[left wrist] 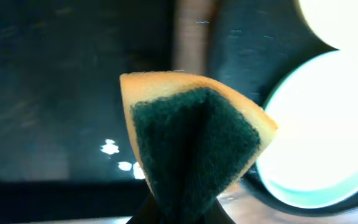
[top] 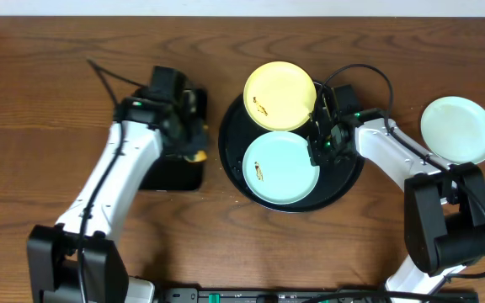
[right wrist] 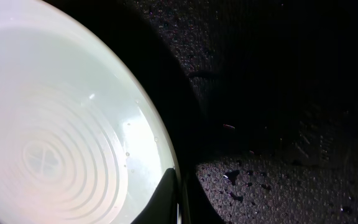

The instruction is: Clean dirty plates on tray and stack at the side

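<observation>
Round black tray (top: pixel 348 181) mid-table holds a pale yellow plate (top: pixel 280 95), overhanging its back rim, and a mint-blue plate (top: pixel 281 167), each with a small orange smudge. Second mint plate (top: pixel 458 129) sits on the wood at right and looks clean. Right gripper (right wrist: pixel 180 198) pinches the mint-blue plate's rim. Left gripper (top: pixel 194 133) clamps a yellow-green sponge (left wrist: pixel 194 149) over the rectangular black tray (top: pixel 175 175).

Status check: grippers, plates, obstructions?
Left gripper shut on sponge over rectangular tray. Right gripper shut on rim of blue plate on round tray. Yellow plate abuts it; both smudged. Third plate off tray, by right arm.
</observation>
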Controlling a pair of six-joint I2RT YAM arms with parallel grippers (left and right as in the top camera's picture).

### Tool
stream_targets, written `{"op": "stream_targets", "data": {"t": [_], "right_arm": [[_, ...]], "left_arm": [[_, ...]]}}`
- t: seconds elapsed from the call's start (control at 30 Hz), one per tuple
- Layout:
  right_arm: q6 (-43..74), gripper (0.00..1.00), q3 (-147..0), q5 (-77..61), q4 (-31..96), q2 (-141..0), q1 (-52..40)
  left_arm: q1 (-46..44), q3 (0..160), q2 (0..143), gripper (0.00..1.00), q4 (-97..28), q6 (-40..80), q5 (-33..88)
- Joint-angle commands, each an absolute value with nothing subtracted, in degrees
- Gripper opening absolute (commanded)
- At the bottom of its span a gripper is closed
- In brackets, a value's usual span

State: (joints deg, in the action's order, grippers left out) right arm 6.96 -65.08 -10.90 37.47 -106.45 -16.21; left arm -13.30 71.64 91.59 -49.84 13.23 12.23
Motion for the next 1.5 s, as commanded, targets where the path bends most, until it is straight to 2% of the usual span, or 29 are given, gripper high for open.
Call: {"op": "stream_targets", "data": {"t": [0.0, 0.27, 0.4, 0.5, 0.87, 1.47], "right_arm": [[6.8, 0.01, -64.7, -9.4, 37.3, -106.5, -16.7], [6.8, 0.01, -64.7, -9.4, 37.5, -106.5, -16.7], [6.8, 0.01, -64.7, -9.4, 37.5, -106.5, -16.8], [6.8, 0.01, -64.7, -9.4, 37.5, -106.5, -16.9], [6.8, 0.01, -64.7, -9.4, 37.5, -106.5, -17.0], [6.8, 0.01, -64.7, -9.4, 37.4, -106.5, -17.0]], "left_arm": [[-19.0, 71.4, 92.5, 0.08, -47.4, 12.5, 13.9], [-29.4, 71.4, 97.0, 0.08, -39.8, 12.5, 13.6], [-31.9, 71.4, 100.2, 0.08, -36.2, 12.5, 7.1], [-32.6, 71.4, 102.5, 0.08, -33.7, 11.7, 3.6], [-32.6, 71.4, 109.8, 0.08, -30.3, 6.4, 3.6], [-32.6, 71.4, 118.3, 0.08, -32.8, 4.1, 7.5]]}}
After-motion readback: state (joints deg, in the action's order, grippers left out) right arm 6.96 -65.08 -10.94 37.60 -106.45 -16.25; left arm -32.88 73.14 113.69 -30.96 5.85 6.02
